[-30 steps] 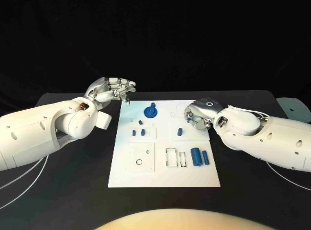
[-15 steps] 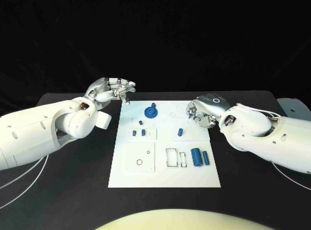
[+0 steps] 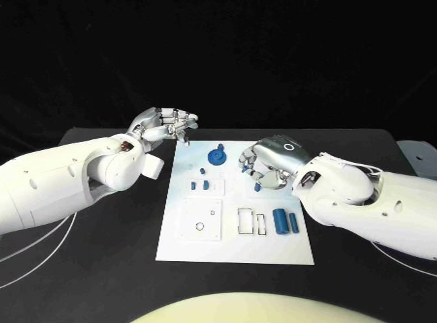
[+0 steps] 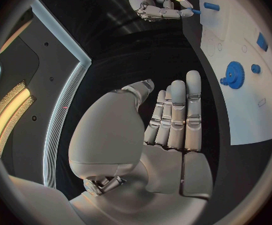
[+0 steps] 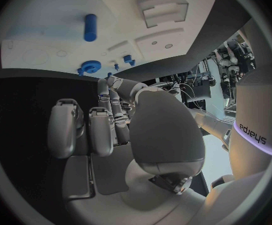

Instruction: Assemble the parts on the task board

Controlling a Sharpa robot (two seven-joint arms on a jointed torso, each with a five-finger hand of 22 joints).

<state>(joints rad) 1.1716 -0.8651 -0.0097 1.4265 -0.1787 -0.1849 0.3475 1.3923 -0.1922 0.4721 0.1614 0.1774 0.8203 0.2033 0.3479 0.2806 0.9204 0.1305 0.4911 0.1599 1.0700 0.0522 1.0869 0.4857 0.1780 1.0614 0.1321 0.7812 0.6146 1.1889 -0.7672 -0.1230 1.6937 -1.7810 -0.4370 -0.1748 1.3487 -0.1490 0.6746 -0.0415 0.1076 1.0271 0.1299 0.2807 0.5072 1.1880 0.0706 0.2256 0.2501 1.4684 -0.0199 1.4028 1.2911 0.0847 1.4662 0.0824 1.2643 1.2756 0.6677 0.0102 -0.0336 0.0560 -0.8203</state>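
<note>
Head view: right hand (image 3: 267, 165) pinches blue part (image 3: 255, 186) over task board (image 3: 233, 249); left hand (image 3: 165, 124) empty, fingers curled.

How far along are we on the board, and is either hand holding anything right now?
Early, by the look of it. The blue gear sits at the far end of the task board and looks placed. The right hand has its fingertips at a small blue peg; whether it grips it is unclear. The left hand holds nothing. A thick blue cylinder and a thin blue cylinder lie loose.
</note>
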